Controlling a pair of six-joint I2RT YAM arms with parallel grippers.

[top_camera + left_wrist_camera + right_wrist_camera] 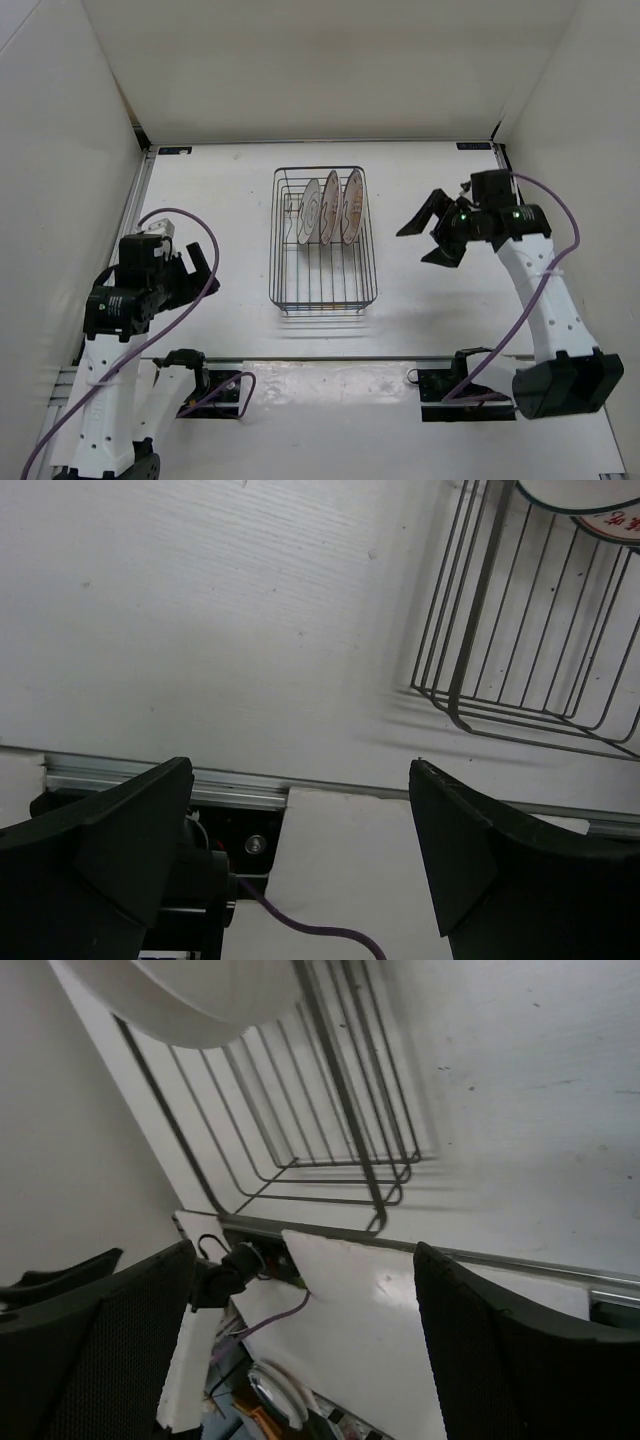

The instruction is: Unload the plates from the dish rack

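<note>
The dark wire dish rack [323,262] stands in the middle of the white table. Three white plates with orange-brown patterns stand upright on edge in its far half: left [309,214], middle [330,208], right [352,206]. My left gripper [205,270] is open and empty, left of the rack's near end. My right gripper [413,247] is open and empty, just right of the rack. The left wrist view shows the rack's corner [470,670] and a plate edge [590,505] beyond the spread fingers [470,850]. The right wrist view shows rack wires [345,1090] and a plate [190,1000].
White walls enclose the table on the left, back and right. An aluminium rail [320,357] runs along the near edge, with the arm bases and purple cables [200,240] in front of it. The right arm's cable [560,210] loops near the right wall.
</note>
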